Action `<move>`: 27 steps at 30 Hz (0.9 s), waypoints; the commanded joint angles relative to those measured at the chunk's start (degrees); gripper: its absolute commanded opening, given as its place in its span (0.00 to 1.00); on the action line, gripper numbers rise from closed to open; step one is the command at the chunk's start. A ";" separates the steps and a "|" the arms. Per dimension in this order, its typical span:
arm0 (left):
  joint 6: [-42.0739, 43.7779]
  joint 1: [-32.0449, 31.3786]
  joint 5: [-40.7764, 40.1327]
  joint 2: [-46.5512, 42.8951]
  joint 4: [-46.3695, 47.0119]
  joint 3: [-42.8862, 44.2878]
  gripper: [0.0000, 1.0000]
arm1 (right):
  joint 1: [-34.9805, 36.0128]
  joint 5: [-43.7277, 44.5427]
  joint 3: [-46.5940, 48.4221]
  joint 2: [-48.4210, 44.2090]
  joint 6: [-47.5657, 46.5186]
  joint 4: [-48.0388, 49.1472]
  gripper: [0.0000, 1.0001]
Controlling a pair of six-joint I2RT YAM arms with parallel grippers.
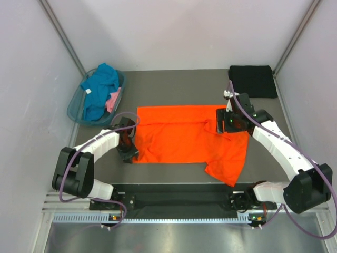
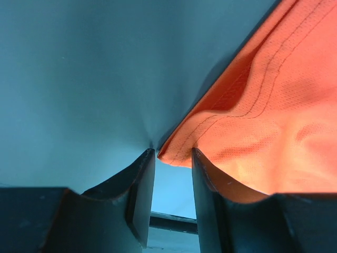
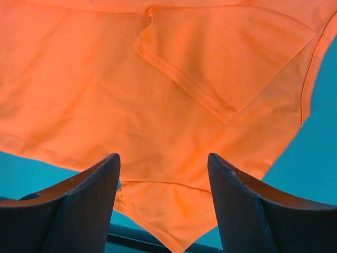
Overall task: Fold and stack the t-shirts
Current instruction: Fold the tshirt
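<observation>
The orange t-shirt (image 1: 184, 139) lies spread mostly flat in the middle of the table (image 1: 174, 84), its long side running from 9 to 3 o'clock, with one loose flap slanting off toward 5 o'clock, near the front edge. On my left wrist feed the orange t-shirt (image 2: 274, 132) shows a stitched hem whose corner sits right at the mouth of the left gripper (image 2: 174, 158). The jaws stand a narrow gap apart with table showing through, so I read it as released and not pinching the cloth. From above, that left gripper (image 1: 126, 145) is at the shirt's 8 o'clock corner. The right gripper (image 1: 229, 120) hangs over the shirt's 2 o'clock corner. On its wrist feed the fingers (image 3: 79, 195) are spread wide, holding nothing, with the orange t-shirt (image 3: 158, 95) and a folded-over sleeve filling the picture beyond them (the tinted wrist feeds make the table look blue-green). Further out, a black t-shirt (image 1: 253, 80) lies folded in the 1 o'clock corner of the table. At 10 o'clock the plastic basket (image 1: 73, 108) holds a crumpled teal t-shirt (image 1: 100, 89) with a pink t-shirt (image 1: 114, 99) tucked beside it.
</observation>
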 commanded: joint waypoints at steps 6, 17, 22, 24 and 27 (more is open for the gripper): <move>-2.89 0.21 1.40 1.77 3.27 -1.79 0.32 | 0.45 -0.99 -0.72 -0.78 -0.82 0.24 0.69; -0.53 5.39 -6.67 4.15 -0.24 6.46 0.00 | 3.26 -8.28 -3.35 3.97 -1.53 -1.16 0.58; 1.85 8.56 -9.49 7.31 -0.77 10.43 0.00 | 9.93 -8.64 -11.94 3.19 0.49 -1.87 0.45; 3.52 9.79 -9.76 8.54 -0.33 12.19 0.00 | 11.78 -8.64 -13.98 1.78 1.72 -1.42 0.44; 5.63 10.14 -9.40 11.08 0.63 14.65 0.00 | 18.71 -11.08 -12.50 2.30 1.72 -1.51 0.46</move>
